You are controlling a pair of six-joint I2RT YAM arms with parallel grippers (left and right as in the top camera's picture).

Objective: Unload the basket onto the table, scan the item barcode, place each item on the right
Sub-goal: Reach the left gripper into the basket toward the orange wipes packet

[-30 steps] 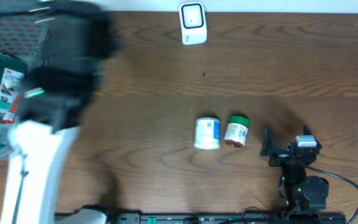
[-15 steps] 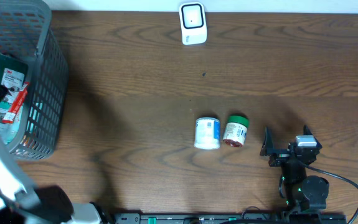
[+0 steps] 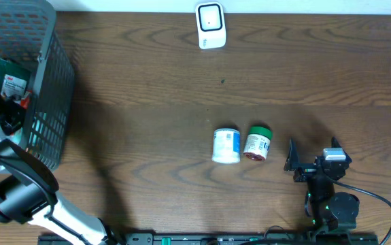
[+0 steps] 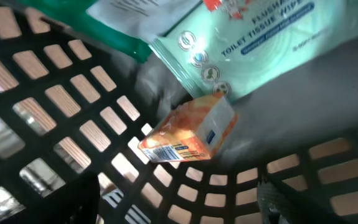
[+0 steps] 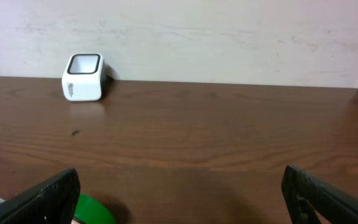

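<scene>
A small orange box point(image 4: 188, 134) with a barcode on its near end lies on the floor of the grey mesh basket point(image 3: 45, 102). It rests beside a teal pack of toilet wipes point(image 4: 253, 43). My left gripper point(image 4: 179, 211) is inside the basket just short of the box, open, with one finger point(image 4: 73, 199) on each side and nothing between them. In the overhead view the left gripper point(image 3: 8, 117) is low in the basket. The white scanner point(image 3: 210, 26) stands at the table's far edge. My right gripper point(image 3: 312, 152) rests open at the front right.
A white and blue jar point(image 3: 226, 145) and a green-lidded jar point(image 3: 258, 143) lie side by side mid-table, just left of the right gripper. A green and white pack point(image 4: 122, 18) is also in the basket. The right wrist view shows the scanner point(image 5: 84, 77) far ahead.
My left arm has swung from above the basket down into it, and its jaws have narrowed slightly. The right arm and both jars have not moved.
</scene>
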